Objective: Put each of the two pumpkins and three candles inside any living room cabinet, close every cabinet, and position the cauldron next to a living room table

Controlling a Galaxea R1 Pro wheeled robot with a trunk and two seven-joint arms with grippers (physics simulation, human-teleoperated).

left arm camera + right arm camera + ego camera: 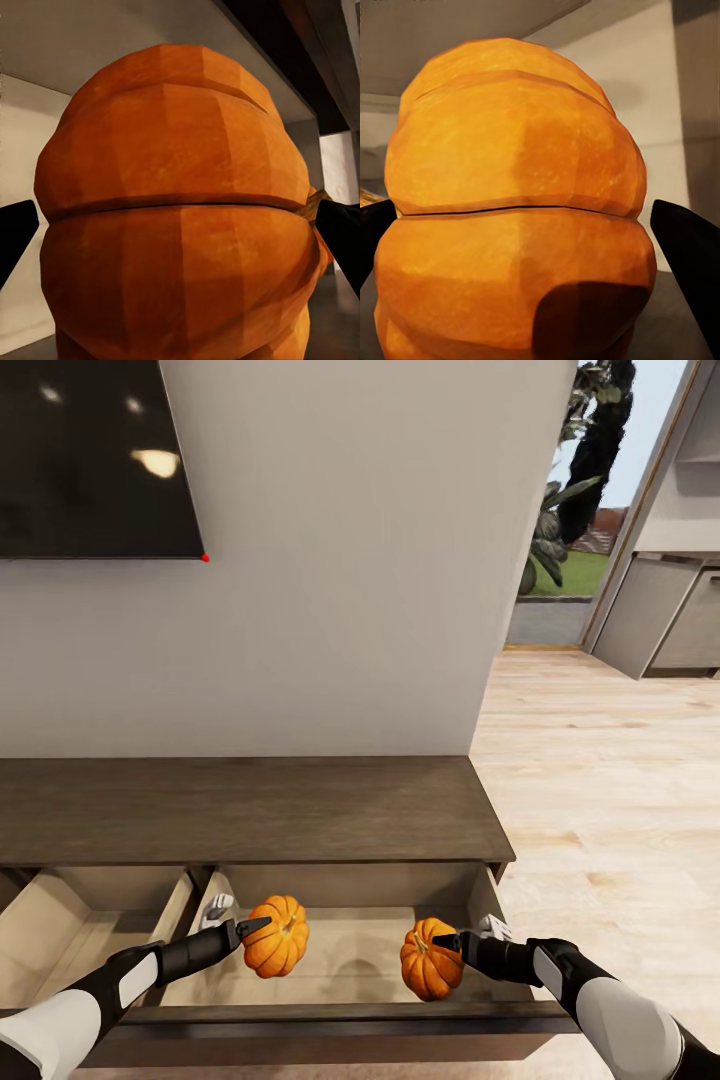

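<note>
While both arms reach over the open drawer (350, 950) of the dark-brown cabinet (250, 810), each gripper is clamped on a pumpkin: the left gripper (262, 932) holds the left pumpkin (280, 940), the right gripper (445, 942) holds the right pumpkin (428, 962). Both pumpkins hang directly above the drawer's pale floor, so the coming move looks like a straight drop downward, neither arm nearer than the other.

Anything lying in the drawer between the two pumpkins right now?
No: in the head view only bare pale drawer floor with shadows lies between the left pumpkin and the right pumpkin.
</note>
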